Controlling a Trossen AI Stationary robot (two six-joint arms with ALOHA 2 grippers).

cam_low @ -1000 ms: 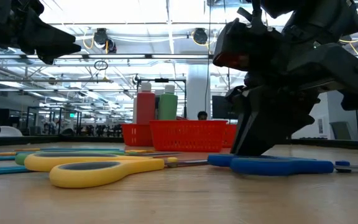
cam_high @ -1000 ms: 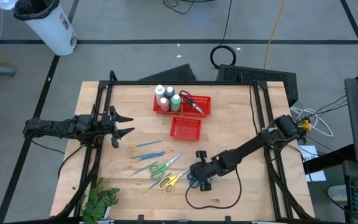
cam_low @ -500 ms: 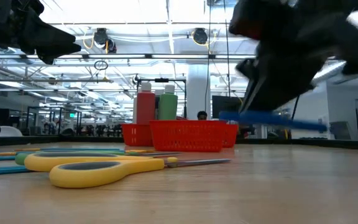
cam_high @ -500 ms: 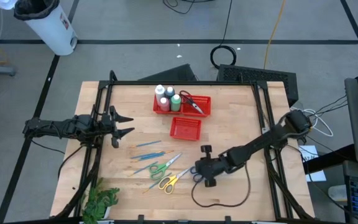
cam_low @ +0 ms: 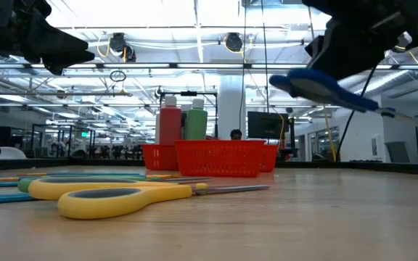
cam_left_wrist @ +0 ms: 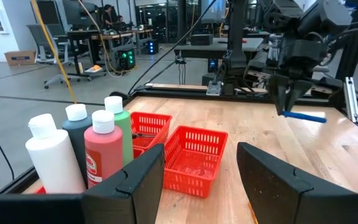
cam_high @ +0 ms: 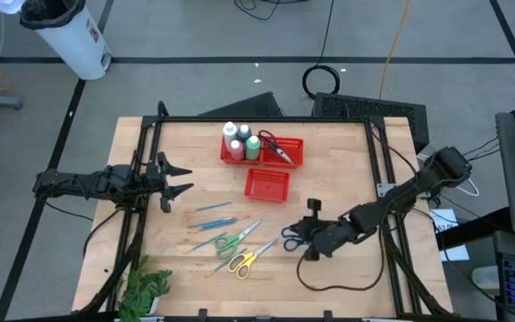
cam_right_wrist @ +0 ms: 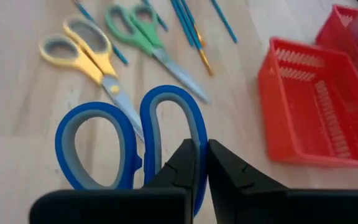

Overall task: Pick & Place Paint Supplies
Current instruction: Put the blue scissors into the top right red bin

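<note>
My right gripper (cam_high: 300, 242) is shut on the blue-handled scissors (cam_high: 290, 239), which hang in the air over the near right part of the table; in the low view the blue scissors (cam_low: 325, 88) float well above the wood. Green scissors (cam_high: 233, 240), yellow scissors (cam_high: 244, 260) and several thin brushes (cam_high: 213, 215) lie flat on the table. White-capped bottles (cam_high: 240, 141) stand in the far red basket (cam_high: 291, 154), beside red-handled scissors. My left gripper (cam_high: 182, 179) waits open above the table's left side. My right gripper pinches the blue scissors between its two fingers (cam_right_wrist: 185, 165) at the base of one handle loop (cam_right_wrist: 197, 127); the fingers hide the pivot and blades. The fingers slant down from the table's right side. The scissors are lifted clear and tilted, with the loops pointing away from the gripper.
An empty red basket (cam_high: 267, 184) sits mid-table, in front of the far basket. A green leafy plant (cam_high: 146, 291) is at the near left corner. A dark cable (cam_high: 329, 282) loops over the near right table top, below my right arm.
My right gripper has risen from the table and drawn toward the right edge, tipping closer to level. The blue scissors, which lay flat on the wood, have come up with it and now hang clear and tilted.
</note>
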